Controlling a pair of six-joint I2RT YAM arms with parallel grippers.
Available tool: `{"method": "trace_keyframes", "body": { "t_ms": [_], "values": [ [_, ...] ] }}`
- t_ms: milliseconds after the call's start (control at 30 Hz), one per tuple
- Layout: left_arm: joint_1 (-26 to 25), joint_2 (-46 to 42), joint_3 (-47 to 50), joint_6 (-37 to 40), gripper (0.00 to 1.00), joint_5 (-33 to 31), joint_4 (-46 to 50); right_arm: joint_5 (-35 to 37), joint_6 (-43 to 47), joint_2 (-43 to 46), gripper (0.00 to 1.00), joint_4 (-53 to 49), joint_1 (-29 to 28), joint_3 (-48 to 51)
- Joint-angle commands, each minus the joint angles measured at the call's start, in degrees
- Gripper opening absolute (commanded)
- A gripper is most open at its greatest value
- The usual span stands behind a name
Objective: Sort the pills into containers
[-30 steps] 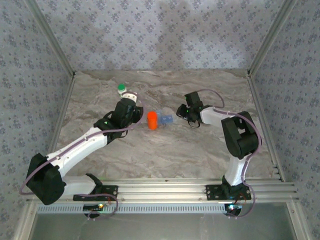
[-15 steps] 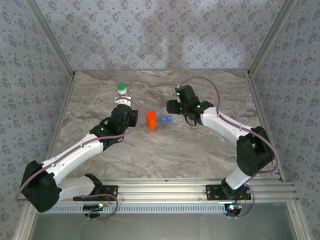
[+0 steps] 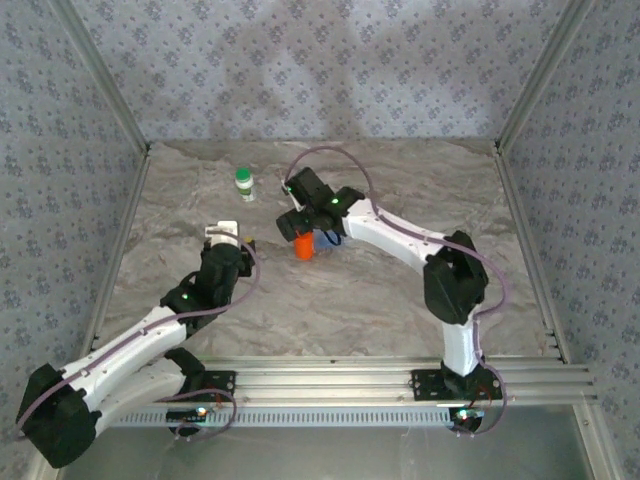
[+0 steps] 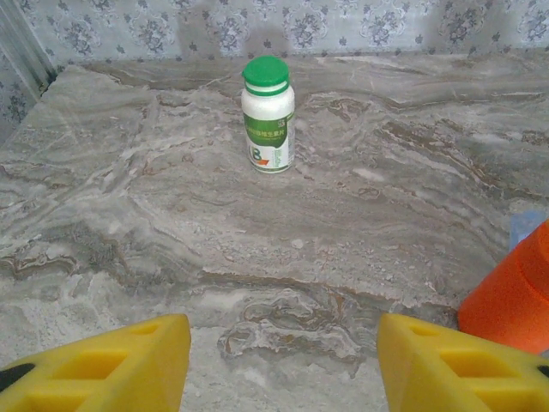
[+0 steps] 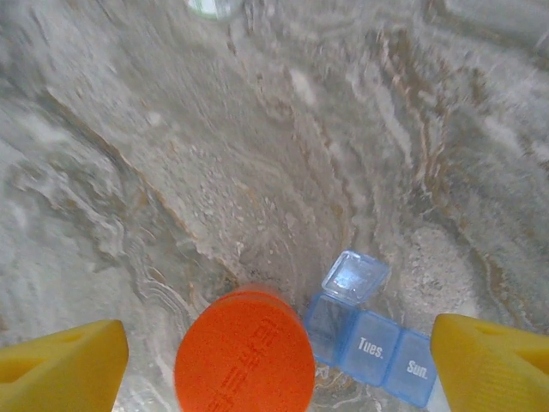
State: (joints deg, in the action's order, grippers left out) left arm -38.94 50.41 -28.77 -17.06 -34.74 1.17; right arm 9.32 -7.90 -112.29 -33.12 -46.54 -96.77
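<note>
Hovering wide and empty over the orange bottle (image 5: 244,352), the right tool (image 5: 274,365) had the pill box (image 5: 369,343) beside it between its fingers (image 5: 60,369), so closing on the bottle alone looked next, while the left tool (image 4: 283,360) hung parted, empty.

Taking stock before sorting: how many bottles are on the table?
2. The white green-capped bottle stands far back on the left; the orange bottle stands near the middle, beside the blue pill box. Others may be hidden behind the arms.

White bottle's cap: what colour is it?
The cap is green; the left wrist view shows it best.
</note>
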Motion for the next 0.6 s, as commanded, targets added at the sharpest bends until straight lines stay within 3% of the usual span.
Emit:
{"method": "trace_keyframes", "body": {
  "t_ms": [0, 567],
  "values": [
    [0.35, 0.26, 0.08, 1.05, 0.60, -2.22, -4.00, 0.33, 1.16, -3.00, 0.90, -5.77, -0.29, -3.37],
    [0.40, -3.69, 1.97, -0.41, 0.61, -2.88, -4.16, -4.72, -2.28, -6.73, 0.73, -6.51, -0.54, -3.77]
  ]
}}
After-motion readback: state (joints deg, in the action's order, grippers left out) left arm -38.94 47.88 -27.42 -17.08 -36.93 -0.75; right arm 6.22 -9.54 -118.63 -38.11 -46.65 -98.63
